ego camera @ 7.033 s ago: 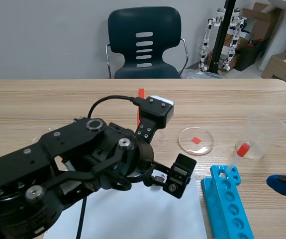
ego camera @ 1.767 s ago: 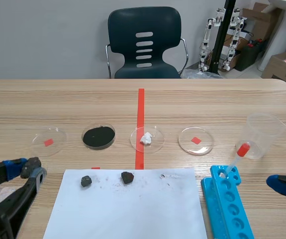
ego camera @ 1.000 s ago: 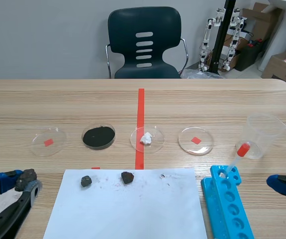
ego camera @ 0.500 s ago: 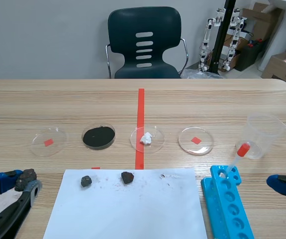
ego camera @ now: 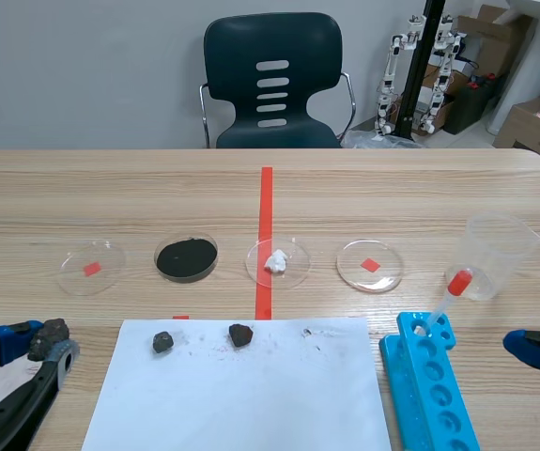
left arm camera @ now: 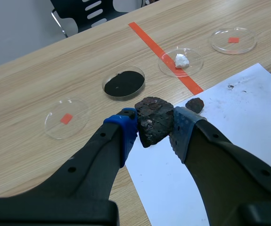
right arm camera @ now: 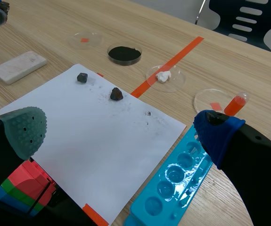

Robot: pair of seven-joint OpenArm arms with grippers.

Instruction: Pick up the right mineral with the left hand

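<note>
At the lower left of the scene view, the left gripper [ego camera: 37, 344] pinches the mineral [ego camera: 51, 331] between its blue and grey pads, above the tabletop [ego camera: 392, 188]. The mineral is a rough, angular, grey-black lump with dull brownish flecks, and it is wider than the fingertips. At lower centre, a small dark lump [ego camera: 162, 342] and a second lump [ego camera: 240, 334] lie on the white paper [ego camera: 251, 404], and at the lower right edge the right gripper [right arm camera: 121, 132] stands spread around nothing.
</note>
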